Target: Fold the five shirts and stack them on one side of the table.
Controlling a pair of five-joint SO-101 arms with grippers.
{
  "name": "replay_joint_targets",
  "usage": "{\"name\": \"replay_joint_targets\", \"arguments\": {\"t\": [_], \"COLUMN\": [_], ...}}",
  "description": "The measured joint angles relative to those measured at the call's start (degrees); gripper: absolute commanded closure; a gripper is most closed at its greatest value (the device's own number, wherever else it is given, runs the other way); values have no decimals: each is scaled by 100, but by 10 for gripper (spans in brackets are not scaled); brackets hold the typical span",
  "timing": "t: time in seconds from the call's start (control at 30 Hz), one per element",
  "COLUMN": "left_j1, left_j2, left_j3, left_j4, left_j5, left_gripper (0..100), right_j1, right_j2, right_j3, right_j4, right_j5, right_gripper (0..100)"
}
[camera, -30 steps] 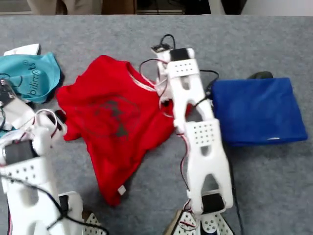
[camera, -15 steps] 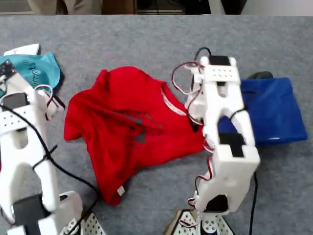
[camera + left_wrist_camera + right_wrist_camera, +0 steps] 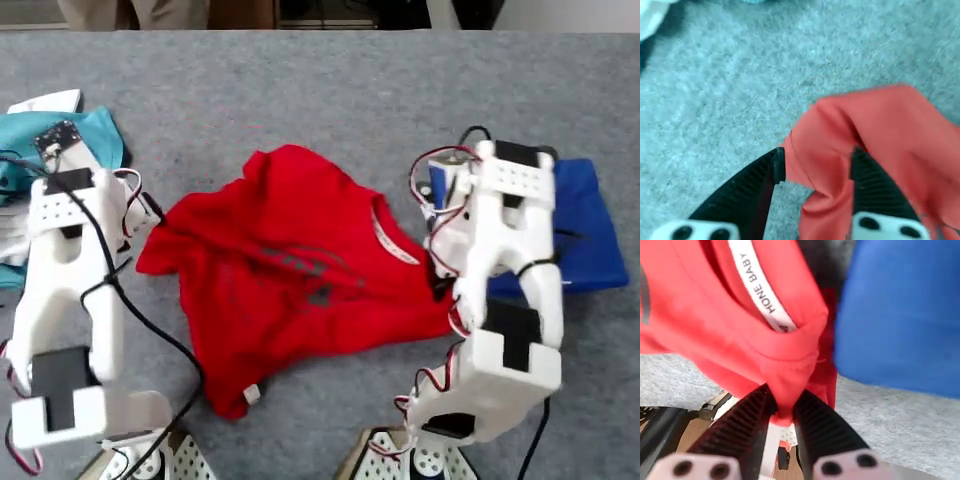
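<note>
Your left arm extends forward, its tool open around a fold of the red shirt. Your right arm stands bent above its base, its tool clamped on the shirt near the collar.

Light: bright, even, from overhead; soft faint shadows on the table under raised edges of the red shirt; deep shadow between it and the blue shirt, right wrist view.

The table holds three shirts, namely one red shirt, one blue shirt and one teal shirt, one white cloth, and two arms, the left arm and the right arm.
</note>
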Motion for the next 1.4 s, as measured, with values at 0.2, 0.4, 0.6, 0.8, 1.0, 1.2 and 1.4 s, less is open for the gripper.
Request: {"name": "replay_joint_targets", "arguments": {"t": [0.2,0.4,0.6,0.8,1.0,1.2,1.4], "left_j1": [-176,-273,-264,-202,-132,-149,-167], "left_j2": [730,1389,2048,2699,3174,3358,3358], "left_j3": [-422,-738,-1029,-1697,-2523,-3279,-4167], "left_j4": [-18,-18,246,343,835,1486,2259], "left_j5": [0,79,580,1275,1354,1345,1196], "left_gripper": [722,722,722,733,978,981,982], "right_j1": [510,554,730,756,756,756,756], "right_j2": [-26,-26,-26,-26,-26,-26,-26], "right_j3": [0,0,0,0,0,0,-440], "right_j4": [0,0,0,0,0,0,0], "right_j5": [88,105,114,114,114,114,193], "right_gripper": [993,993,993,993,993,993,993]}}
